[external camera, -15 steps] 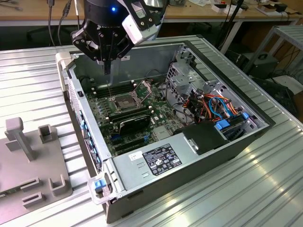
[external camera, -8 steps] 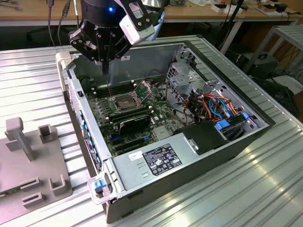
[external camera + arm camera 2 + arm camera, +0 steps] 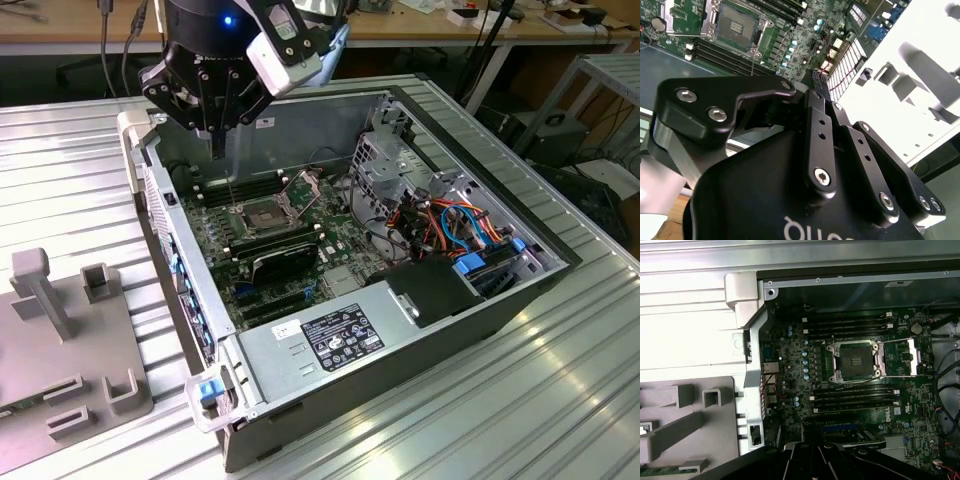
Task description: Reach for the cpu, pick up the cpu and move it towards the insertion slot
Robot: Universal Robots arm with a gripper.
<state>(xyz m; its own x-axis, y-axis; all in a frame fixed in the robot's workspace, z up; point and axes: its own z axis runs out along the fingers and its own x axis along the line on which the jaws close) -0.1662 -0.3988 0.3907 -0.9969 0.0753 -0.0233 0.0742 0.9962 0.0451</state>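
Hand [image 3: 215, 135] pressed together above case [image 3: 320, 125], exterior view; insertion slot [image 3: 856, 361] open-plated, first wrist view

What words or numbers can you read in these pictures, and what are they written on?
Black label on the silver power supply box: print too small to read.
White mark on the green motherboard: DELL.
White letters on the gripper: cut off at the picture's edge, so no whole word.
Nothing else here can be quoted for sure.
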